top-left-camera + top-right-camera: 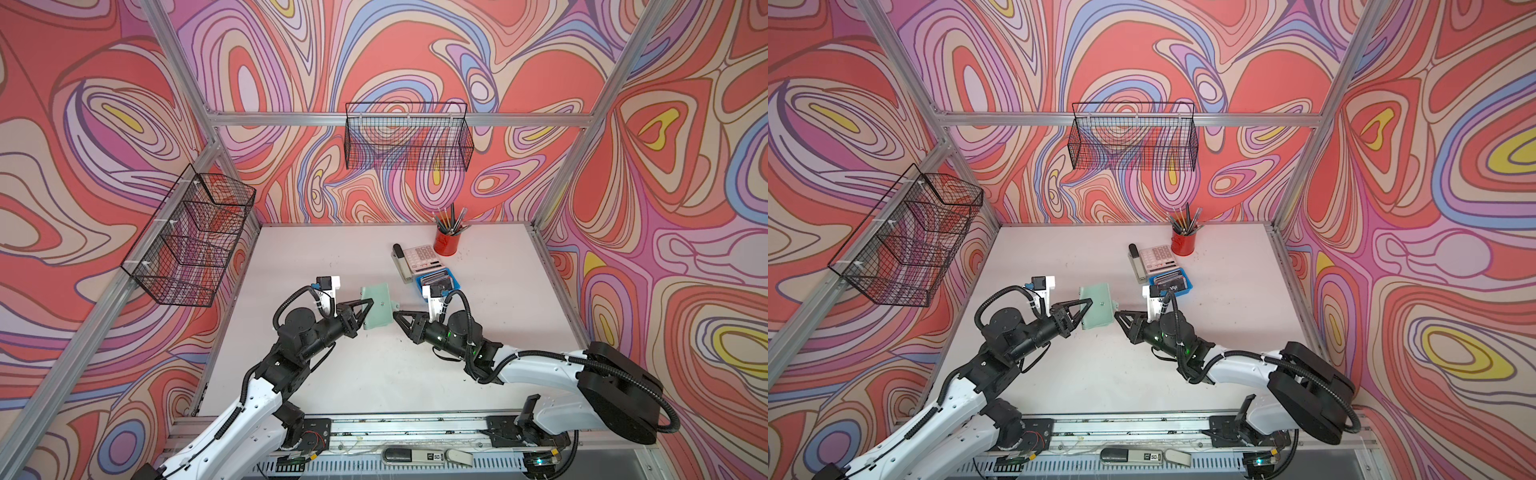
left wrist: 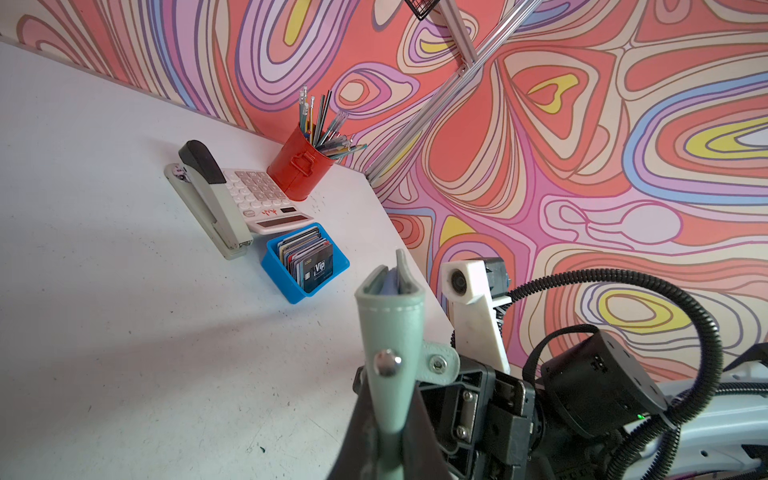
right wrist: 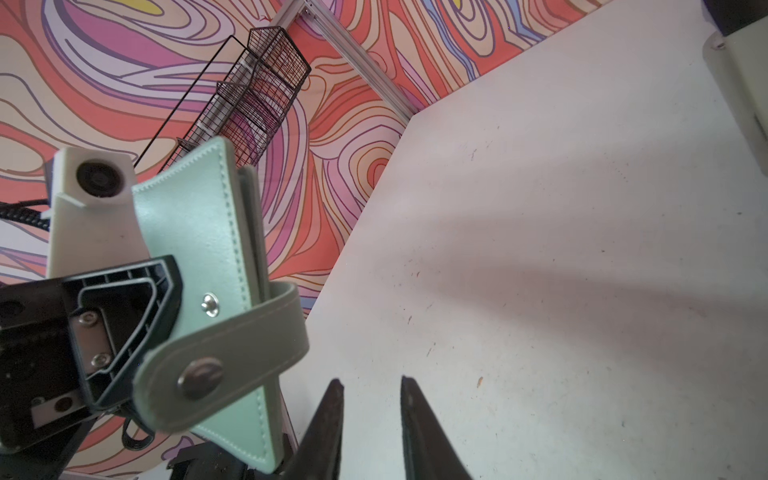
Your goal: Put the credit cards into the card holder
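Card holder [image 1: 377,304] sage-green, white-stitched; snap tab [image 3: 224,357] unfastened

Left arm [image 1: 257,399] comes in from the near-left base, elbow bent, forearm angled toward the centre. Left gripper [image 1: 366,308] is raised and points right, clamped tight on the edge of the holder [image 1: 379,307]. In the left wrist view its dark fingers [image 2: 353,449] pinch the holder from both sides. Right arm [image 1: 536,365] comes from the near-right base, stretched low, wrist turned left. Right gripper [image 1: 397,314] points left and faces the left gripper tip to tip, just beside the holder; contact unclear. Its jaws are a little apart with nothing between them.
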